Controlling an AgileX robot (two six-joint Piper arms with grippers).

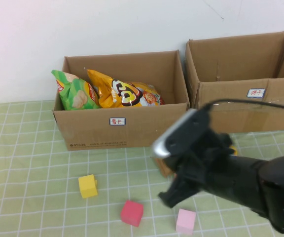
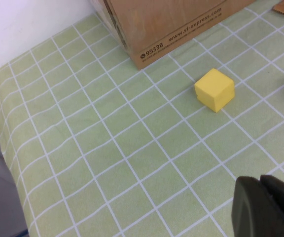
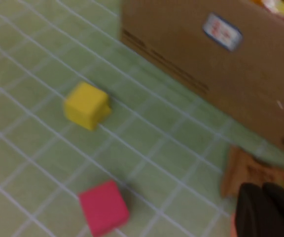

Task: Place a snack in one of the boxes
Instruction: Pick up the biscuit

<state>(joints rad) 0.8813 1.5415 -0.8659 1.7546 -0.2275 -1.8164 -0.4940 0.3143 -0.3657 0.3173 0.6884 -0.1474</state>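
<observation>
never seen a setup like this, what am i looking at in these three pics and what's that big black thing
It is a two-armed table robot. One picture looks down from a raised camera; the other two come from cameras on each wrist. The big black shape is the right arm, its right gripper shut, low over the cloth in front of the boxes, holding nothing clearly visible. The left gripper is also shut and empty, parked well away from the yellow foam cube. On the green checked tablecloth stand two cardboard boxes: the left box holds chip bags, the right box looks empty. A red cube and pink cube lie nearby.
</observation>
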